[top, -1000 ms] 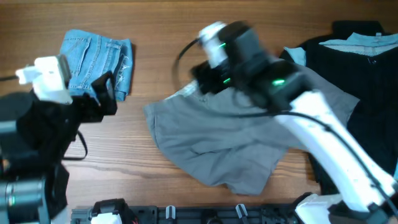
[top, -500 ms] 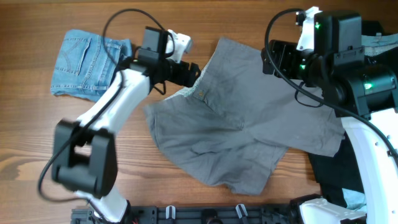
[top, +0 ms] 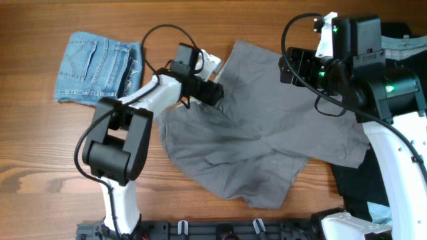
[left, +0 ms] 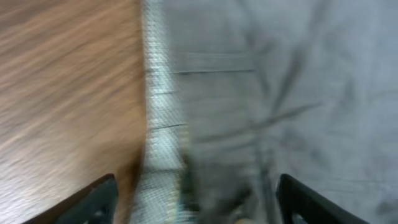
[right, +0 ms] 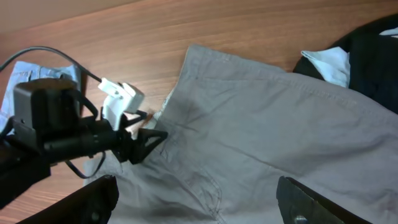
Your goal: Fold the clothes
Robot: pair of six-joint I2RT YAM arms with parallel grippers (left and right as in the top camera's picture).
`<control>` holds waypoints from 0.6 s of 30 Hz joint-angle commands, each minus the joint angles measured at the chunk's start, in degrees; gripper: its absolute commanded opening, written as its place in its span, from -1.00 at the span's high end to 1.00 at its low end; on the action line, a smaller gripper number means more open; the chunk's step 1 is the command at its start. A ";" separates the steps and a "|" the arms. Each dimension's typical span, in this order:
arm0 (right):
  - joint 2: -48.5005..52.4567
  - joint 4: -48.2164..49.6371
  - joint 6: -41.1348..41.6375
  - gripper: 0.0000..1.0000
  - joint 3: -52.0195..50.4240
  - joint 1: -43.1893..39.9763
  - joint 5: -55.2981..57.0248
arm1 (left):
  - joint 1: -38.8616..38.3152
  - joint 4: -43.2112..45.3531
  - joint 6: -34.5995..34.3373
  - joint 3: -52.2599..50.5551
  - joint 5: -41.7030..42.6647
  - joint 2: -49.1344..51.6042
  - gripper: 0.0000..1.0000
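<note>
The grey shorts (top: 267, 140) lie spread and wrinkled in the middle of the table. One leg reaches toward the front, the other toward the right. My left gripper (top: 212, 91) is low over the waistband at the shorts' left edge. In the blurred left wrist view its fingers (left: 196, 199) are wide open, with the pale waistband lining (left: 163, 143) between them. My right gripper (top: 288, 67) is above the shorts' far right part. In the right wrist view its fingers (right: 196, 199) are open and empty over the grey cloth (right: 267, 143).
Small light-blue denim shorts (top: 100, 67) lie folded at the far left. A big black garment (top: 400, 73) with pale-blue cloth (top: 400, 43) lies at the right edge, partly under the grey shorts; it also shows in the right wrist view (right: 379, 50). Bare wood shows along the front left.
The right arm swung from over the shorts to the right, and the shorts' far part now lies spread out. The left arm reached from the left to the waistband and edged further right.
</note>
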 commanded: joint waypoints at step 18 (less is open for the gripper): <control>2.16 -9.09 6.16 -0.79 -1.01 -0.04 8.52 | 19.06 -8.24 -18.67 0.26 -32.50 0.74 0.91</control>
